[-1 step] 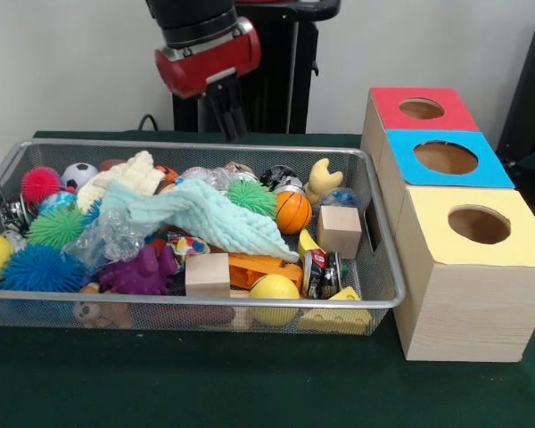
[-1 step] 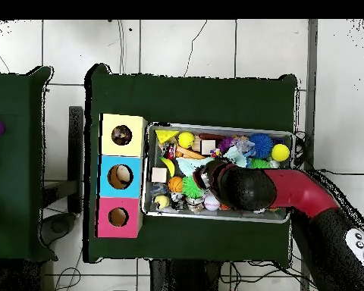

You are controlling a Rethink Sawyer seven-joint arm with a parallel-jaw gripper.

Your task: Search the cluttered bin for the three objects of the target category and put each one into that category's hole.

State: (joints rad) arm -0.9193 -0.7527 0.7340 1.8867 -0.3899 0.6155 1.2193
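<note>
Three holes wait in the row of boxes beside the wire bin (image 1: 385, 294): the red box (image 1: 423, 109), the blue box (image 1: 446, 158) and the yellow box (image 1: 478, 225), standing on the green tabletop (image 1: 250, 383). Nothing marks which category is wanted, so the target is a guess; the bin holds balls, spiky toys, wooden blocks and a pale green cloth (image 1: 205, 218). The gripper (image 1: 225, 120) hangs above the middle of the bin, its dark fingers pointing down, close together and empty, though how far apart they stand I cannot tell for sure. In the overhead view the arm's head (image 2: 234, 184) sits over the middle of the bin, nearer the robot's edge. Everything reachable lies below the fingers, and the holes lie off to one side, past the bin's end wall.
</note>
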